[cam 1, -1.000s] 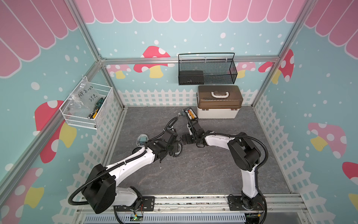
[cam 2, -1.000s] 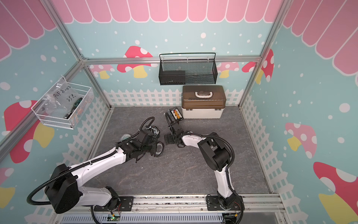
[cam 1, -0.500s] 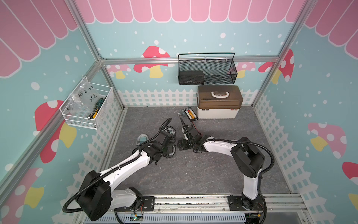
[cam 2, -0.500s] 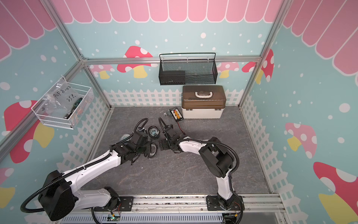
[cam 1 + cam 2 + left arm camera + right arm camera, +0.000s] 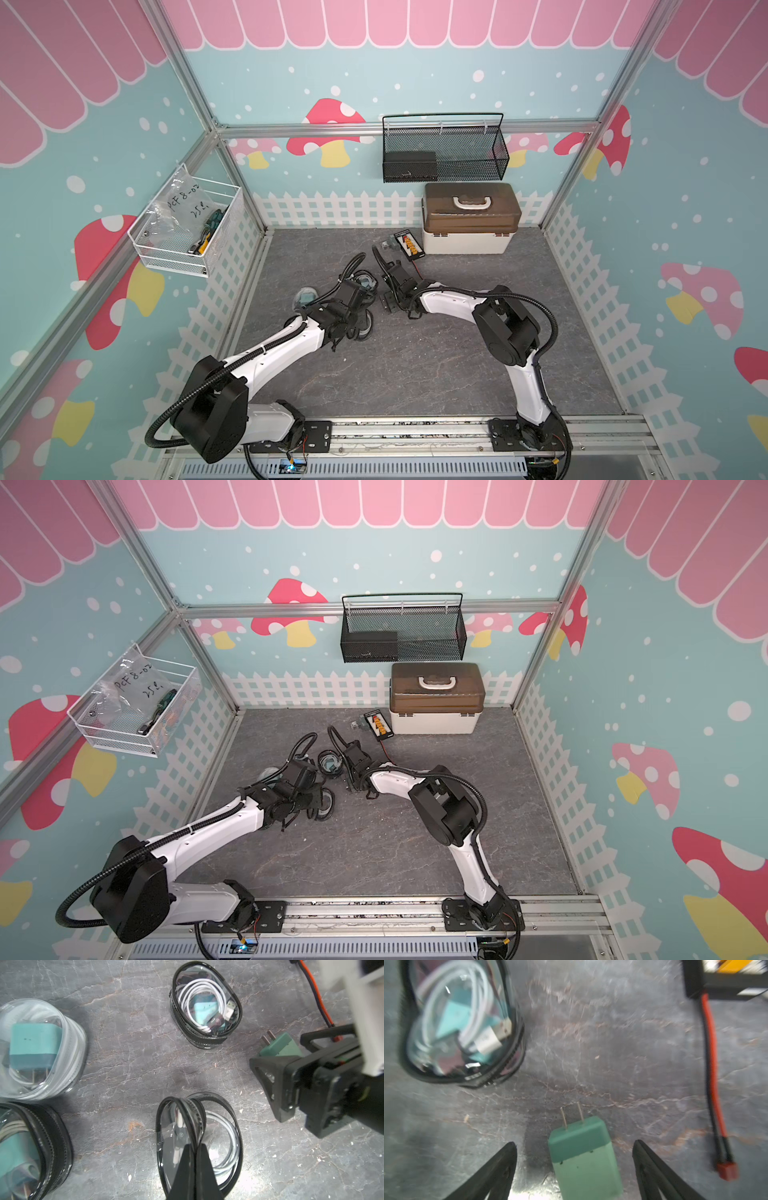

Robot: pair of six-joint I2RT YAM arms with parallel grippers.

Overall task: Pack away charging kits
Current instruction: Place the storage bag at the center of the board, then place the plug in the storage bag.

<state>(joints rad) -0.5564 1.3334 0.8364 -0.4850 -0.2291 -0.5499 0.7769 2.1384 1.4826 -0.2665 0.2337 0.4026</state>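
Observation:
Several charging kits lie on the grey floor as small clear zip pouches, each with a teal adapter and coiled white cable. One black-zip pouch is closed. My left gripper is shut on the raised rim of an open black-zip pouch that holds only white cable. A loose teal plug adapter lies on the floor. My right gripper is open with a finger on each side of the adapter, neither touching it.
Two more filled pouches sit by the left arm, one white-zip and one black-zip. A black board with orange connectors and red-black wire lies before the white box with brown lid. Mesh basket and wire basket hang on the walls.
My right gripper has turned somewhat but stayed low by the loose adapter, its jaws narrowing a little. The left arm drew back slightly with the pouch.

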